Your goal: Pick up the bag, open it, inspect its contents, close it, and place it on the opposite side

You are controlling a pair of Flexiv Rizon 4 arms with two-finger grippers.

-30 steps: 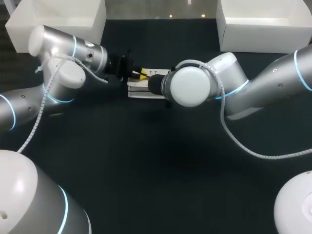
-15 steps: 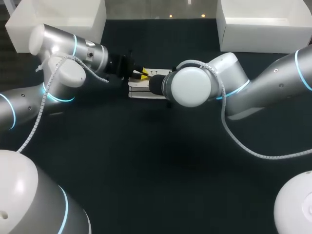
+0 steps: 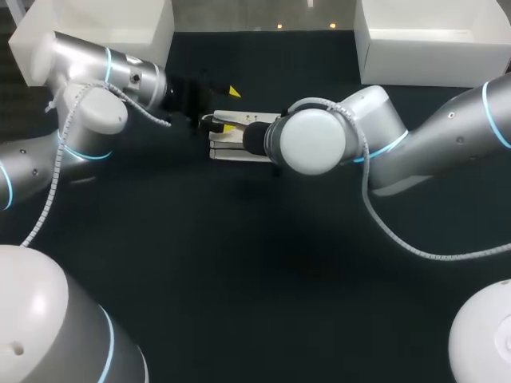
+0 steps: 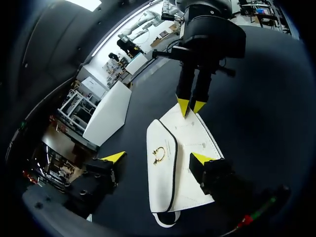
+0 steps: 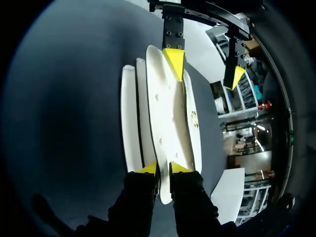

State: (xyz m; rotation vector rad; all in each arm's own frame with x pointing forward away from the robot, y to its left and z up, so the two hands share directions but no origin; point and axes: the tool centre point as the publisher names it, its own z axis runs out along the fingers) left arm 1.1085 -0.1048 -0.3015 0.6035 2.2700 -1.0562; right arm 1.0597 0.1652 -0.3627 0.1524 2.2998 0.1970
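A white bag (image 3: 238, 144) with a gold clasp (image 4: 159, 154) lies on the dark table at the back middle. My left gripper (image 3: 231, 109) stands wide open at the bag's left end. In the left wrist view one finger (image 4: 203, 158) rests over the bag's flat panel and the other (image 4: 113, 157) is off to the side. My right gripper (image 5: 164, 169) is shut on a thin white edge of the bag (image 5: 165, 113) at the opposite end. In the head view its fingers are hidden behind the right wrist (image 3: 311, 142). A strap loop (image 4: 165, 220) shows at the bag's left end.
Two white bins stand at the back of the table, one at the left (image 3: 104, 32) and one at the right (image 3: 431, 36). Dark table surface (image 3: 255, 271) lies in front of the bag.
My left gripper has opened wide, let go of the bag and drawn back a little to the left. The right arm has kept its place at the bag's other end.
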